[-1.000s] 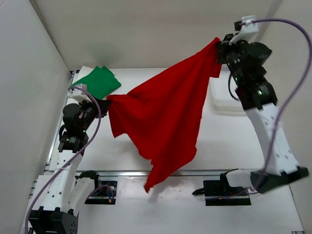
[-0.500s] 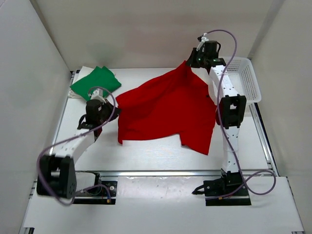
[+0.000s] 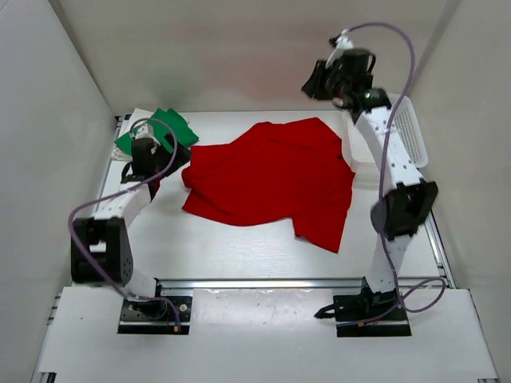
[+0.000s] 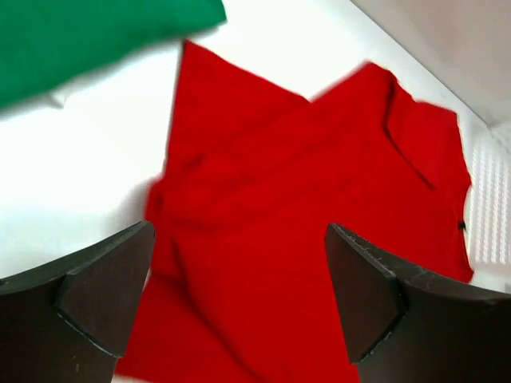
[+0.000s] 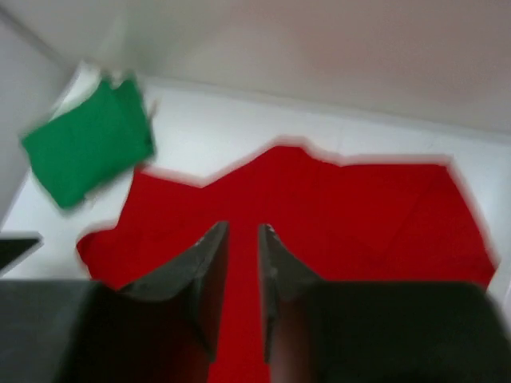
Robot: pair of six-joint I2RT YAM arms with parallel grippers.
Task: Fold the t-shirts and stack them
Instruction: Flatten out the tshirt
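From above, the red shirt (image 3: 267, 179) is lying rumpled beside the folded green shirt (image 3: 158, 132), nearer the left claw (image 3: 148, 167). Left wrist: fingers spread, released. Right wrist: right claw (image 5: 242, 239) nearly clenched, grasping nothing

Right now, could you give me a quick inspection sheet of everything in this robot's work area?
Surface: white table, mostly bare at the near side.
Job's things: red t-shirt lying rumpled mid-table, unfolded; green t-shirt folded at far left corner.
Clutter: white mesh basket at far right.
Hands: left hand open, low over the red shirt; right hand nearly closed, empty, raised.
Cables: purple cables looping off both arms.
Surroundings: plain white walls.
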